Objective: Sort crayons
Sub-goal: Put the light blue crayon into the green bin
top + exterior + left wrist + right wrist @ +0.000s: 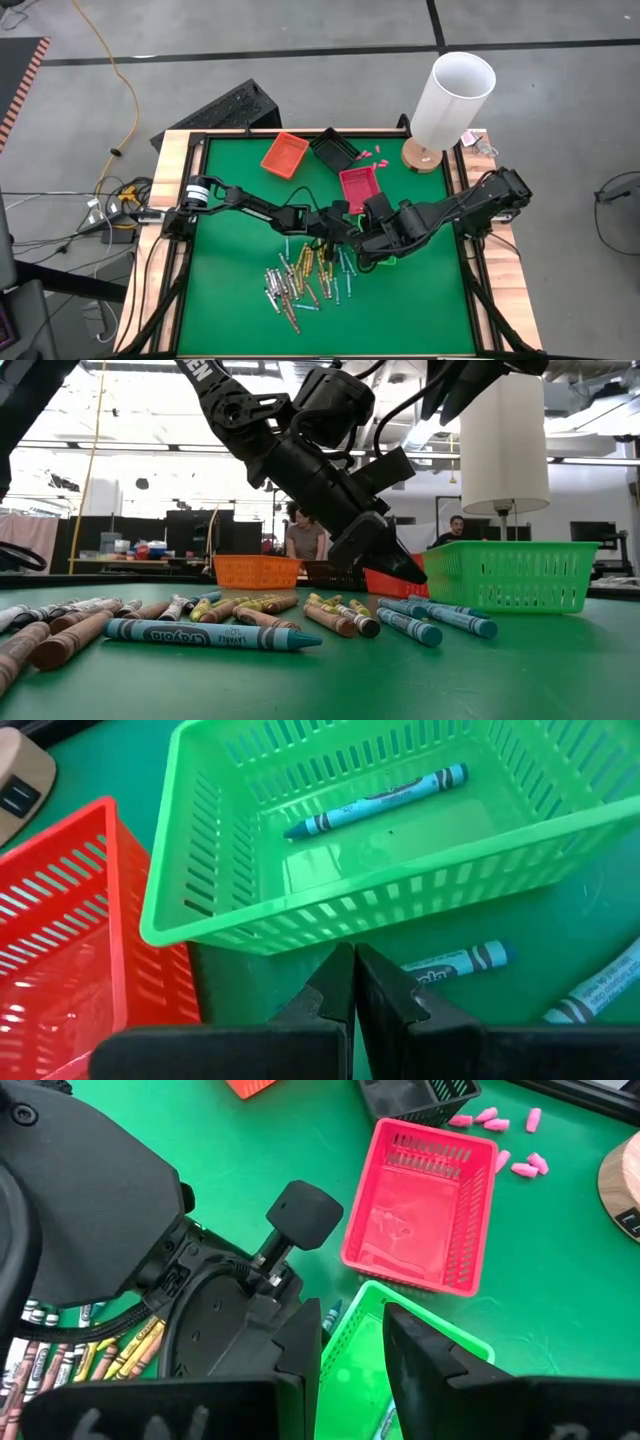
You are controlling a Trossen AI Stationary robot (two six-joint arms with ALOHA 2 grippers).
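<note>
one blue crayon (212, 635) lies closest on the worktop (420, 300), sorting barely begun.
only a single blue crayon (378, 800) sits in the green basket (200, 910); the red basket (425, 1210), orange basket (285, 154) and black basket (333, 150) look empty, while the crayon pile (300, 283) waits mid-worktop. the left gripper (352, 982) hovers just outside the green basket, jaws closed on nothing; the right gripper (352, 1342) has its jaws part open above that basket.

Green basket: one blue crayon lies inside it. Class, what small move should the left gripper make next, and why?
Probably back off toward the pile and open. The left gripper is shut and empty beside the green basket, which already holds one blue crayon; more crayons wait unsorted.
</note>
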